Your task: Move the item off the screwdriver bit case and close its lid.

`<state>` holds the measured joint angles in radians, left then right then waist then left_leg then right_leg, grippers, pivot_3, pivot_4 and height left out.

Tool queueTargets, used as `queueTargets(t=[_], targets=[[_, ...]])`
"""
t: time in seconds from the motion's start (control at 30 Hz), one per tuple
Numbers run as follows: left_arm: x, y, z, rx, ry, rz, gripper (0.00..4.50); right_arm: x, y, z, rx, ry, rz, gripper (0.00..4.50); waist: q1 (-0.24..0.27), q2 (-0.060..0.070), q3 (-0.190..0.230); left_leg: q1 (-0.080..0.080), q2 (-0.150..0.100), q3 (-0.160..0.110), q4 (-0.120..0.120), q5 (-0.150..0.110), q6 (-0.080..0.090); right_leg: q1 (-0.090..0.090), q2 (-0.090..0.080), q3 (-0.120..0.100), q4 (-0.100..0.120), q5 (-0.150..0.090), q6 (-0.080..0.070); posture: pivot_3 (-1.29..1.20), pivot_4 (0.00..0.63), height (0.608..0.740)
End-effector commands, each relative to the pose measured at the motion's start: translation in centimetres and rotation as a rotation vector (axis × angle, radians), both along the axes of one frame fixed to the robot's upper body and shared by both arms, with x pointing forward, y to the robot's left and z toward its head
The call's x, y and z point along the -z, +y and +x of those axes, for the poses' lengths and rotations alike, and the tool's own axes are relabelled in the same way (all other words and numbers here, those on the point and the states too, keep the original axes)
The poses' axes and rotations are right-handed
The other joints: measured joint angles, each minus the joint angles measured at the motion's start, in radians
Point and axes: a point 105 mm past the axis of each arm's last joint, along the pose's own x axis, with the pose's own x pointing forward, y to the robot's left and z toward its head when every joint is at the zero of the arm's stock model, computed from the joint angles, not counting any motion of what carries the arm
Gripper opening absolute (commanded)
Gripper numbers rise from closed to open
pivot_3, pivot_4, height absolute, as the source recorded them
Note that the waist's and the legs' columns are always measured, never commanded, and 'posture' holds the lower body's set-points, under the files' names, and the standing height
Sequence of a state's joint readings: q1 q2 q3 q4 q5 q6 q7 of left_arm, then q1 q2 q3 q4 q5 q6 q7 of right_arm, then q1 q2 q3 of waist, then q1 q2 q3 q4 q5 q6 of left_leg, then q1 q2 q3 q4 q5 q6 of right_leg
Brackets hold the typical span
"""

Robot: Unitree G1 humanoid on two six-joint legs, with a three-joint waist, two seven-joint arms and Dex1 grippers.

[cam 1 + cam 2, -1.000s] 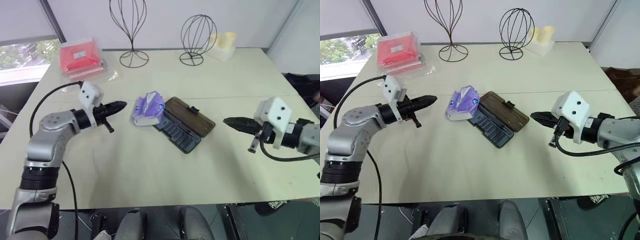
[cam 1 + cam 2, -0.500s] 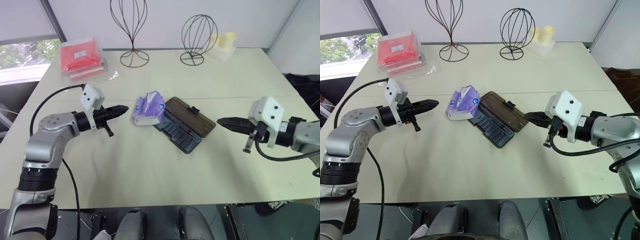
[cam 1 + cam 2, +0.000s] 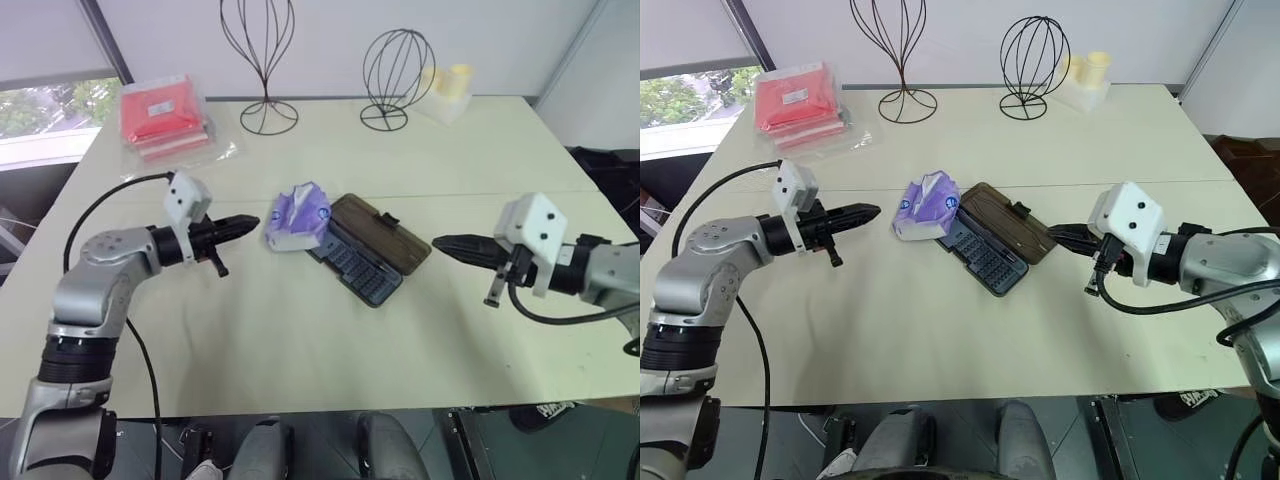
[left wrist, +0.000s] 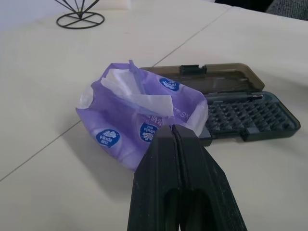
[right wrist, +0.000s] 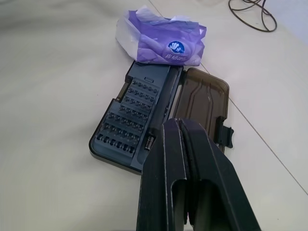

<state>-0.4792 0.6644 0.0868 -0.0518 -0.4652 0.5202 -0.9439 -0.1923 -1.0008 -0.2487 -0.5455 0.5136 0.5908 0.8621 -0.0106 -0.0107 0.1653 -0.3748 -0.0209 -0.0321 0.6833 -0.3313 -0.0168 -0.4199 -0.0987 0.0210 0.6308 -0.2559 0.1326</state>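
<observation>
purple tissue pack [image 3: 297, 217] hides one case [image 3: 355, 262] end (lid [image 3: 380, 233] open).

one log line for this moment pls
left tool: shut, beside tissue pack | right tool: shut, near lid | pack on case end | lid open

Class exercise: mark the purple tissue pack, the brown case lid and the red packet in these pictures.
purple tissue pack [image 3: 297, 218], left eye view, its top face.
brown case lid [image 3: 380, 232], left eye view, panel centre.
red packet [image 3: 163, 119], left eye view, its middle.
</observation>
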Motion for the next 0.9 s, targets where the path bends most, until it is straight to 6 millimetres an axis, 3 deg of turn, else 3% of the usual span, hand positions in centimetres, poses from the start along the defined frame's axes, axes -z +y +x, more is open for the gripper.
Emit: queueTargets(t=[0.03,0.17,0.33,0.87,0.9], targets=[[-1.1,-0.3,0.0,0.019,-0.044,0.012,0.0,-0.8,0.5,-0.3,-0.016,-0.054,-0.006,0.02,0.0,0.0,0.0,0.0,0.0,0.0,0.0,0.0,0.0,0.0,0.0,0.0,0.0,0.0,0.0,0.0,0.15,0.74],[-0.8,-0.3,0.6,0.022,-0.046,0.034,1.66,-0.8,0.6,-0.2,-0.014,-0.06,-0.001,0.0,0.001,0.0,0.0,0.0,0.0,0.0,0.0,0.0,0.0,0.0,0.0,0.0,0.0,0.0,0.0,0.0,0.15,0.74],[0.2,-1.4,1.2,0.075,-0.037,0.078,4.44,-0.6,0.8,-0.1,-0.013,-0.067,0.006,0.0,0.0,0.0,0.0,0.0,0.0,0.0,0.0,0.0,0.0,0.0,0.0,0.0,0.0,0.0,0.0,0.0,0.15,0.74],[5.5,-5.4,5.6,0.108,-0.05,0.166,4.48,-0.3,1.0,-0.5,0.018,-0.078,0.021,0.0,0.001,-0.001,0.001,0.0,-0.001,0.001,0.001,0.0,0.0,0.0,0.0,-0.001,0.0,0.0,0.0,0.0,0.15,0.74],[5.6,-5.4,5.8,0.097,-0.057,0.165,4.24,-0.3,1.0,-0.5,0.02,-0.08,0.022,0.0,0.001,-0.001,0.001,0.0,-0.001,0.001,0.001,0.0,0.0,0.0,0.0,-0.001,0.0,0.0,0.0,0.0,0.15,0.74]])
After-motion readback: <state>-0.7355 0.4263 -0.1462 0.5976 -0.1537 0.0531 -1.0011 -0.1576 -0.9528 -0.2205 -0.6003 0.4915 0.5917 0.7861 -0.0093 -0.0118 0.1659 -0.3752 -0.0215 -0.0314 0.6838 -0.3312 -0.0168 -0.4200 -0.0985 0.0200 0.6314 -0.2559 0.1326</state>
